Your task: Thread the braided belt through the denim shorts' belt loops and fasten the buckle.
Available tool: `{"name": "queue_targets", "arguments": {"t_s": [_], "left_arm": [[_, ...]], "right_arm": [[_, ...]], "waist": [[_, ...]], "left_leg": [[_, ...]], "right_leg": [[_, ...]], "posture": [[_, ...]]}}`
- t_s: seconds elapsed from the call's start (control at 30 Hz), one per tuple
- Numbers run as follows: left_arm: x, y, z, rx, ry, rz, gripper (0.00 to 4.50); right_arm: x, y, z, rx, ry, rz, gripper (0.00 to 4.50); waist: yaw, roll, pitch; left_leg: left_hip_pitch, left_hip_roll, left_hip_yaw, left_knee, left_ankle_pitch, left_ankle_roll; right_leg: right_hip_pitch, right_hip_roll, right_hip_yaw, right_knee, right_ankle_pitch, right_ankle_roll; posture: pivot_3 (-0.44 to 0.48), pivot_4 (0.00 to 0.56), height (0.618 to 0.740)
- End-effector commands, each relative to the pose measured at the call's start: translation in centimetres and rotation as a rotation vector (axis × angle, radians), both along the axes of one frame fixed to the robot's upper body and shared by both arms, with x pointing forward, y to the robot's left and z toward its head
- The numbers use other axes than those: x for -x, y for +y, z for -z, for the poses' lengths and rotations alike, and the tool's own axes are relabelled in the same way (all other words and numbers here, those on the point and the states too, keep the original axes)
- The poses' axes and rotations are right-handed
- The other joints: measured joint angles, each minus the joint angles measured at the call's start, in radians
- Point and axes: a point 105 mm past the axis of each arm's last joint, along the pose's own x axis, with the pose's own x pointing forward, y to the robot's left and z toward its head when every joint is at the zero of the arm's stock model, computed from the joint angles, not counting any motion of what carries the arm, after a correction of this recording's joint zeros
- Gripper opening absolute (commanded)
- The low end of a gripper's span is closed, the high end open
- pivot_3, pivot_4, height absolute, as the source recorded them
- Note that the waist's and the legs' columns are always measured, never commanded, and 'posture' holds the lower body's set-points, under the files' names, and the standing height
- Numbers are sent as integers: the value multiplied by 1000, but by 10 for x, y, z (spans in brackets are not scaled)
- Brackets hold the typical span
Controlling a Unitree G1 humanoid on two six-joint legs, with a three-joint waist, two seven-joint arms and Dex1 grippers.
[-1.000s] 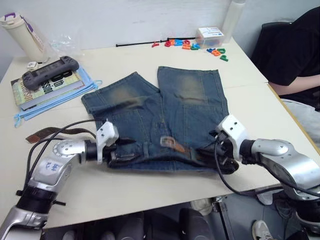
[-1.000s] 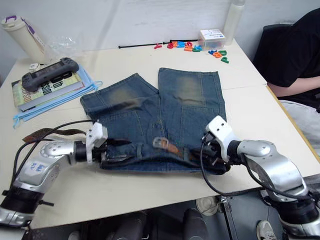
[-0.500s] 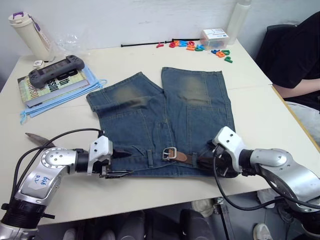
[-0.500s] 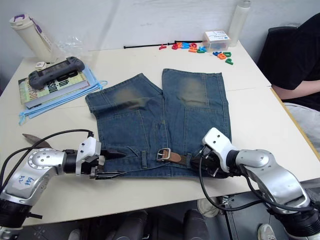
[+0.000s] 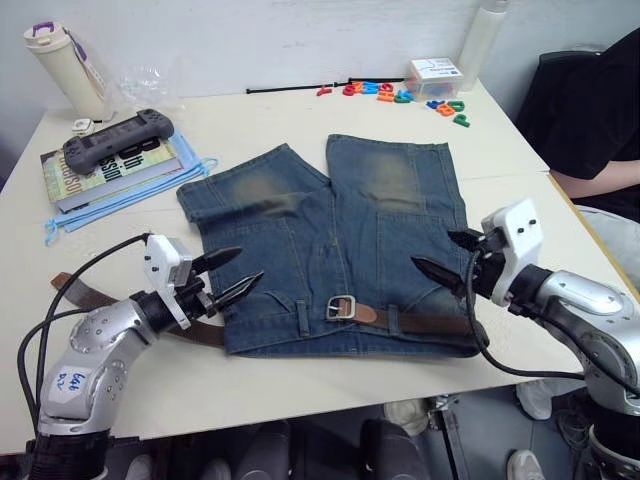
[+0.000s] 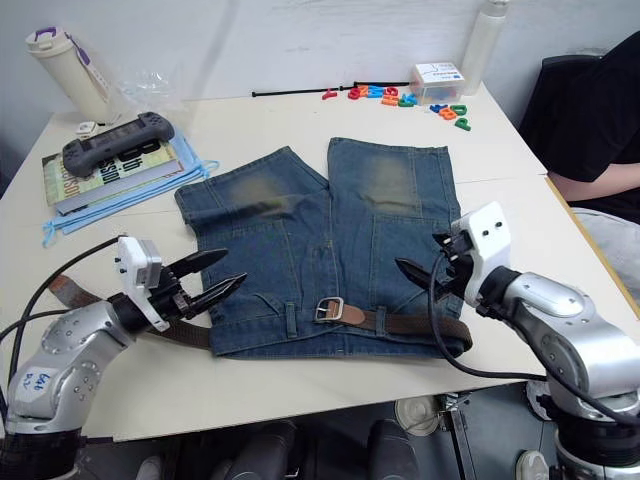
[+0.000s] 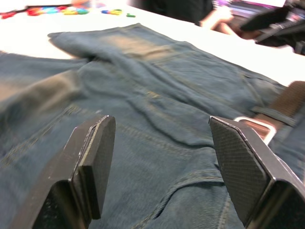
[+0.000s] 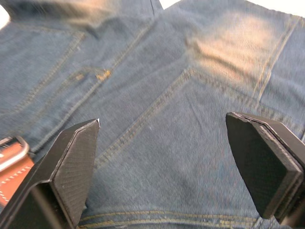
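The denim shorts lie flat on the table, waistband toward me. The braided belt runs along the waistband under a belt loop. Its silver buckle sits mid-waist with a tan leather piece right beside it. The belt's other end trails out past the shorts' left edge, onto the table. My left gripper hovers open over the shorts' left hip, holding nothing. My right gripper hangs open above the right hip, also holding nothing. The buckle also shows in the left wrist view beyond my open fingers.
At the back left stand a book stack with a game controller and a bottle. Coloured letters, a white box and a thin black rod lie at the back. A person sits at the right.
Both grippers have lifted off the waistband and drawn outward. The belt now lies flat along the waist.
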Motion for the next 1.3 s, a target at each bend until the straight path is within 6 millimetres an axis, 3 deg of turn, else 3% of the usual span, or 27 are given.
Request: {"name": "queue_targets", "arguments": {"t_s": [0.03, 0.2, 0.33, 0.43, 0.8, 0.9, 1.03, 1.3], "left_arm": [[-2, 8, -15, 12, -65, -76, 3475], [-13, 39, -11, 71, -47, -246, 3475], [-16, 77, -12, 205, 15, -405, 3475], [-5, 122, -2, 347, 133, -509, 3475], [41, 169, 34, 637, 411, -618, 3475], [51, 173, 38, 670, 446, -632, 3475], [70, 165, 59, 674, 571, -617, 3475], [70, 138, 87, 744, 758, -549, 3475]], "right_arm": [[2, 9, -3, 35, -44, -44, 4500], [6, 17, 6, 85, -28, -104, 4500], [9, 27, 3, 62, -36, -138, 4500], [13, 39, 0, 55, -43, -182, 4500], [25, 59, -3, 34, -60, -260, 4500], [27, 63, -3, 37, -62, -274, 4500], [28, 65, -2, 31, -54, -273, 4500], [29, 66, -8, 55, -67, -284, 4500]], "waist": [[-2, 1, 1], [-36, 3, 2], [-7, 2, 2], [1, 2, 3], [2, 0, 4], [1, 0, 4], [-10, 0, 4], [4, 1, 5]], "left_leg": [[0, 0, 0, 0, 0, 0], [0, -45, -62, -22, 25, 12], [0, -40, -61, -17, 27, 4], [1, -37, -58, -17, 25, 2], [1, -33, -51, -17, 21, -1], [0, -33, -49, -18, 21, -1], [2, -40, -60, -18, 21, 0], [3, -32, -48, -18, 18, -1]], "right_leg": [[0, 0, 0, 0, 0, 0], [35, -41, -75, -4, -5, 8], [32, -39, -67, -2, -7, 10], [31, -36, -64, -2, -7, 9], [24, -33, -55, -1, -7, 8], [22, -33, -54, -2, -8, 7], [31, -36, -66, -2, -8, 8], [23, -33, -52, -3, -8, 7]], "posture": [[0, 150, 714], [0, 150, 714], [0, 150, 714], [0, 150, 714], [0, 150, 714], [0, 150, 714], [0, 150, 714], [0, 150, 714]]}}
